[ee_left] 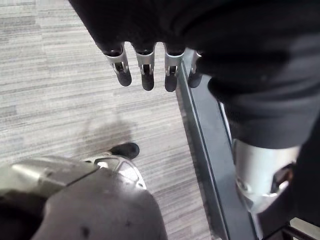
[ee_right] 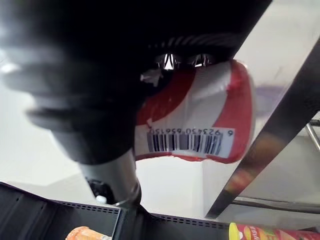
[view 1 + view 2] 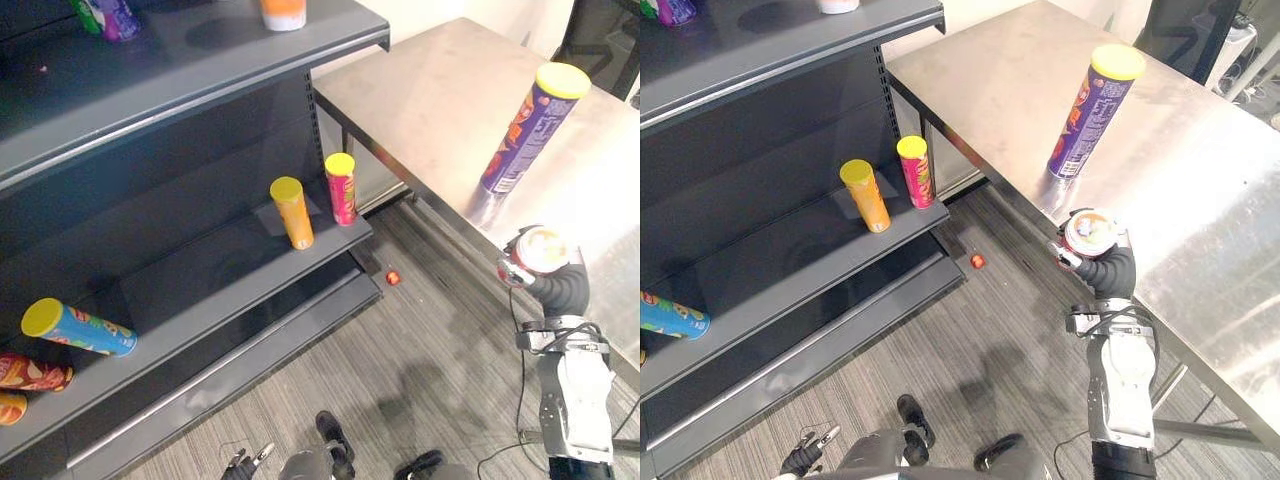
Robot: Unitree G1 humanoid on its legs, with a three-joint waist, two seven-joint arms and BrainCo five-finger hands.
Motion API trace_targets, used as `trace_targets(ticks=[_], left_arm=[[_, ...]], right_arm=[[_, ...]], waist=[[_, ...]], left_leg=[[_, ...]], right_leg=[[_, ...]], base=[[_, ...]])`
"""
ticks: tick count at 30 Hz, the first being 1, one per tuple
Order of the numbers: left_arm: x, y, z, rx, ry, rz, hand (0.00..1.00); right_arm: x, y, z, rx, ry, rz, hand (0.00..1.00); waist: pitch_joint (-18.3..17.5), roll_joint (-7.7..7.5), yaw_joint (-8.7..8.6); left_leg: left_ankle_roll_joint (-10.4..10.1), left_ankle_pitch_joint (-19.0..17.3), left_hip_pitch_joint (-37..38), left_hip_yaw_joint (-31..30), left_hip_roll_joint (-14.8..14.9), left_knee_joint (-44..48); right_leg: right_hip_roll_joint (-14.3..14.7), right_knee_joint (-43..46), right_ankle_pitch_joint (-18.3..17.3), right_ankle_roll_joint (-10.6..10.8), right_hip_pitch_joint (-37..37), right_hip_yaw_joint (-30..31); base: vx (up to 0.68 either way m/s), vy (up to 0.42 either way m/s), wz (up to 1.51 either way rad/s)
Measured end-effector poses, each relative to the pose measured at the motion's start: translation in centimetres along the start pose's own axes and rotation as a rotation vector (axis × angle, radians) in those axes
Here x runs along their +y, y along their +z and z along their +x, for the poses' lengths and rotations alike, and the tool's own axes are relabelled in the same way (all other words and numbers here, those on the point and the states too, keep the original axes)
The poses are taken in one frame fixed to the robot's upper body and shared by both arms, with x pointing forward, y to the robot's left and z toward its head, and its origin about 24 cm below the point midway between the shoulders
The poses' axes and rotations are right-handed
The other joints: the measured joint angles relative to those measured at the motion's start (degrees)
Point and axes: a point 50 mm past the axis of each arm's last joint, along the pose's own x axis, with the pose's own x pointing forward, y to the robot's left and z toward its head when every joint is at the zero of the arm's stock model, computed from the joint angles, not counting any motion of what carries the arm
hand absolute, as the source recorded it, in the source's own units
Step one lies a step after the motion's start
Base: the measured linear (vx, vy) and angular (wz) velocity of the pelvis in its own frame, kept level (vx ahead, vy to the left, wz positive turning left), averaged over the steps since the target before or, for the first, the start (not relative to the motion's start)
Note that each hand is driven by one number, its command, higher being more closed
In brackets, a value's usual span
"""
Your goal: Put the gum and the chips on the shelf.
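Both eye views look down on shelf (image 3: 200, 275) and table (image 3: 430, 90); wrist views close

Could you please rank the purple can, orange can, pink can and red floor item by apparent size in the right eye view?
1. purple can, clearly largest.
2. orange can and pink can: look alike.
3. red floor item.

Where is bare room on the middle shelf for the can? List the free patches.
Widest bare stretch of the dark grey middle shelf: between the upright blue tube and the upright orange tube. Crowded: the right end, where that tube and the pink tube stand close, and the far left by a standing red can. The right hand holds the red-white can.
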Motion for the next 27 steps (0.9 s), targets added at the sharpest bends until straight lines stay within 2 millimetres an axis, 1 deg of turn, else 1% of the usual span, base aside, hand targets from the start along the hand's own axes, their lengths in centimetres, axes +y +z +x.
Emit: trace_targets(ticks=[4, 5, 8, 10, 12, 13, 14, 15, 17, 18, 19, 20, 21, 22, 23, 24, 25, 27], left_arm=[[0.1, 0.0, 0.0, -0.001, 0.004, -0.008, 0.00], [0.1, 0.0, 0.0, 0.000, 0.005, -0.015, 0.00], [0.0, -0.1, -0.1, -0.005, 0.006, -0.040, 0.00], [-0.3, 0.4, 0.0, -0.024, -0.010, -0.048, 0.00], [-0.4, 1.3, 0.1, -0.066, -0.019, -0.050, 0.00], [-0.4, 1.4, 0.1, -0.070, -0.018, -0.060, 0.00], [-0.5, 1.5, 0.2, -0.074, -0.018, -0.082, 0.00], [-0.5, 1.6, 0.2, -0.075, -0.019, -0.083, 0.00], [-0.4, 1.7, 0.2, -0.077, -0.016, -0.082, 0.00], [-0.3, 1.4, 0.1, -0.070, -0.012, -0.075, 0.00], [-0.4, 1.4, 0.1, -0.069, -0.017, -0.044, 0.00], [-0.4, 1.5, 0.2, -0.072, -0.018, -0.034, 0.00], [-0.3, 1.8, 0.2, -0.082, -0.017, -0.011, 0.00], [-0.2, 1.8, 0.2, -0.084, -0.017, -0.005, 0.00], [-0.1, 1.6, 0.2, -0.075, -0.013, -0.001, 0.00], [-0.2, 1.4, 0.2, -0.066, -0.012, 0.006, 0.00], [-0.3, 1.4, 0.2, -0.064, -0.017, 0.012, 0.00], [-0.9, 1.7, 0.3, -0.067, -0.037, 0.035, 0.00]], right_arm=[[0.1, -0.3, -0.1, 0.013, 0.007, 0.004, 1.00], [0.2, -0.4, 0.0, 0.015, 0.010, 0.005, 1.00], [0.4, -0.4, 0.0, 0.016, 0.019, 0.008, 1.00], [1.1, -0.6, 0.2, 0.022, 0.044, 0.022, 1.00], [2.7, -0.7, 1.0, 0.011, 0.107, 0.048, 1.00], [3.3, -0.7, 1.3, 0.006, 0.128, 0.055, 1.00], [4.3, -0.5, 1.7, -0.008, 0.169, 0.048, 1.00], [4.7, -0.4, 1.8, -0.013, 0.188, 0.046, 1.00], [5.9, -0.4, 1.8, -0.014, 0.245, 0.057, 1.00], [6.2, -0.5, 1.7, -0.006, 0.268, 0.056, 1.00], [6.3, -0.7, 1.5, 0.000, 0.283, 0.043, 1.00], [6.3, -0.7, 1.3, 0.005, 0.286, 0.039, 1.00], [6.2, -1.0, 1.0, 0.021, 0.284, 0.037, 1.00], [6.2, -1.1, 0.8, 0.030, 0.282, 0.036, 1.00], [6.0, -1.4, 0.3, 0.049, 0.278, 0.036, 1.00], [5.9, -1.6, -0.1, 0.064, 0.277, 0.035, 1.00], [5.9, -1.7, -0.3, 0.070, 0.275, 0.035, 1.00], [5.9, -1.7, -0.9, 0.079, 0.277, 0.039, 1.00]], waist=[[0.17, -0.26, 0.58], [0.36, -0.58, 0.75], [0.64, -1.07, 0.65], [0.87, -1.47, 0.61], [1.35, -2.32, 0.86], [1.45, -2.51, 1.10], [1.56, -2.76, 1.84], [1.56, -2.76, 2.21], [1.57, -2.68, 2.74], [1.62, -2.25, 2.73], [1.82, -1.47, 2.58], [2.02, -0.91, 2.26], [2.09, -0.80, 1.57], [2.09, -0.81, 1.12], [2.14, -0.86, 0.54], [2.03, -1.17, 0.43], [2.02, -1.17, 0.36], [1.61, -1.87, 0.17]], left_leg=[[-0.11, 0.31, 1.08, 0.78, -0.78, -1.63], [-0.31, 0.48, 1.59, 1.27, -0.83, -2.23], [-0.29, 0.77, 1.58, 1.34, -0.61, -2.52], [0.18, -0.04, -0.28, 0.81, 0.37, 0.60], [0.75, -1.85, -3.24, -0.38, 2.26, 5.77], [1.02, -2.16, -3.65, -0.52, 2.51, 6.48], [1.13, -2.45, -4.02, -0.88, 2.49, 6.86], [1.18, -2.48, -4.12, -1.29, 2.27, 6.73], [1.60, -2.44, -3.11, -3.38, 0.71, 4.62], [2.26, -1.94, -1.07, -5.34, -0.43, 2.25], [2.57, -1.76, 0.09, -7.99, -0.68, 1.24], [2.58, -1.76, 0.28, -9.65, -0.48, 1.01], [2.68, -1.62, 0.97, -12.48, -0.71, 0.20], [2.65, -1.57, 1.58, -13.60, -1.09, -0.33], [2.43, -1.32, 3.34, -15.31, -2.19, -1.37], [2.23, -1.33, 4.96, -17.23, -3.28, -1.61], [2.16, -1.37, 5.59, -18.59, -3.76, -1.66], [1.55, -1.74, 5.71, -22.73, -5.09, -1.13]], right_leg=[[0.64, -1.89, 0.53, 0.26, -0.06, 2.06], [0.91, -2.26, 0.63, 0.41, -0.05, 2.63], [1.33, -2.38, 0.63, 0.42, -0.12, 2.84], [1.57, -2.38, 0.63, 0.43, -0.16, 2.65], [1.93, -2.30, 0.72, 0.46, -0.17, 2.00], [1.79, -2.28, 0.76, 0.47, -0.15, 1.91], [1.58, -2.07, 0.90, 0.62, -0.09, 1.76], [1.34, -1.74, 1.11, 0.69, -0.04, 1.73], [-0.78, 2.68, 1.80, -0.10, -0.10, 2.92], [-2.46, 8.20, 3.58, -2.91, -1.75, 9.57], [-1.25, 14.28, 2.53, -6.03, -6.58, 23.33], [1.59, 14.21, 0.41, -4.92, -8.03, 30.14], [7.26, 12.33, -2.78, -2.80, -10.07, 42.53], [9.24, 11.15, -3.69, -2.05, -10.54, 46.67], [11.37, 9.26, -4.13, -1.47, -11.05, 51.44], [12.15, 7.42, -4.12, -1.46, -11.17, 52.73], [12.58, 6.38, -4.11, -1.46, -11.21, 53.54], [12.86, 2.10, -3.63, -0.89, -12.00, 55.15]], base=[[0.02, 0.009, -0.14], [0.03, -0.025, -0.15], [0.05, -0.046, -0.03], [0.07, -0.064, 0.17], [0.08, -0.051, 0.30], [0.07, 0.004, 0.23], [0.06, 0.021, 0.19], [0.08, 0.044, 0.37], [0.15, 0.091, 0.54], [0.17, 0.127, 0.64], [0.14, 0.121, 0.70], [0.17, 0.074, 0.95], [0.17, 0.040, 0.97], [0.20, 0.022, 1.23], [0.17, 0.014, 1.16], [0.17, 0.003, 1.14], [0.18, -0.024, 1.14], [0.17, -0.077, 1.14]])
